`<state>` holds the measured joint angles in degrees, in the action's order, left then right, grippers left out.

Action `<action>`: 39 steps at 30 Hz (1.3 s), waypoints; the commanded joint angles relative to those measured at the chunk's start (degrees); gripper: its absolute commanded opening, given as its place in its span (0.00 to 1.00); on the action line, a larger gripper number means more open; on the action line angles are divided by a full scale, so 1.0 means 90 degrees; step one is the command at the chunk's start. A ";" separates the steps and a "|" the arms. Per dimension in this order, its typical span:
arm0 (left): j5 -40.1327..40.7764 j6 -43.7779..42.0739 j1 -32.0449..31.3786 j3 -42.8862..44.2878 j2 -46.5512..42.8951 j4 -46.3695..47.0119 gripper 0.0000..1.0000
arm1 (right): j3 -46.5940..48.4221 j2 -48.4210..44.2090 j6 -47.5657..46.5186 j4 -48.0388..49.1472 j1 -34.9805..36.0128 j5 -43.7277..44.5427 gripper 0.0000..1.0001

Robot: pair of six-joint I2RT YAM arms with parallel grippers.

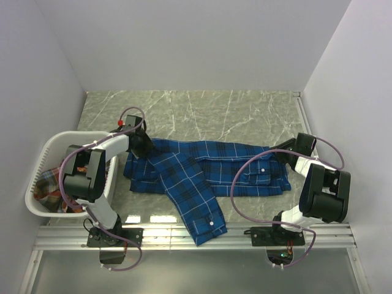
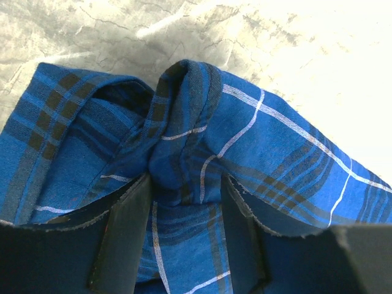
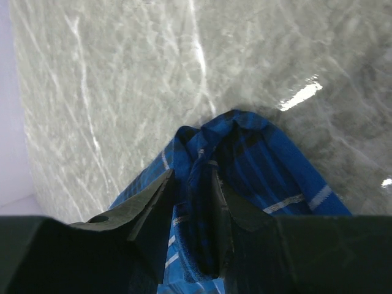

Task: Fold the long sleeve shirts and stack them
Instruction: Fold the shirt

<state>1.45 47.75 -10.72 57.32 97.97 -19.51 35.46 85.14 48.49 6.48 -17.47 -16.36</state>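
Between the part-open jaws of my left gripper (image 2: 184, 184) is a bunched fold at the left edge of the blue shirt (image 1: 202, 174); my right gripper (image 3: 193, 177) is part open around its right end. It lies across the table (image 1: 202, 113), sleeve (image 1: 205, 220) reaching the near edge, with bare marble behind. A red shirt (image 1: 46, 190) sits in the basket (image 1: 46, 153) at left.

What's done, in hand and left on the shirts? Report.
Done: blue shirt lies out on the table, apparently partly folded, one sleeve trailing toward the near edge. In hand: nothing yet; left jaws and right jaws are part open around its two ends. To do: finish that fold, then fold the red shirt in the basket and stack both.
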 commanded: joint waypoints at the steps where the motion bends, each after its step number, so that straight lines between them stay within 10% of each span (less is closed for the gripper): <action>1: 0.0229 0.0056 -0.0020 -0.0148 -0.0202 -0.0156 0.55 | 0.0151 -0.0192 -0.0163 -0.0279 0.0096 0.0332 0.39; 22: 0.0102 0.0017 -0.0020 -0.0051 -0.0173 -0.0157 0.32 | 0.0689 -0.0886 -0.0173 -0.1843 0.0828 0.1378 0.45; 28: 0.0151 -0.0022 -0.0020 -0.0012 -0.0251 -0.0186 0.06 | 0.0815 -0.0915 -0.0202 -0.2223 0.0838 0.1621 0.35; 30: 0.0200 -0.0061 -0.0010 0.0124 -0.0241 -0.0206 0.01 | 0.0845 -0.0896 -0.0231 -0.2263 0.0838 0.1710 0.17; 39: 0.0405 -0.0363 0.0048 0.0867 -0.0115 -0.0196 0.01 | 0.1557 -0.0321 -0.0232 -0.2146 0.0828 0.1700 0.00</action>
<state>3.25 46.24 -10.70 61.58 97.89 -22.41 45.80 80.58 46.57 -14.06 -10.24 -2.59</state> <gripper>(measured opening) 0.023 0.019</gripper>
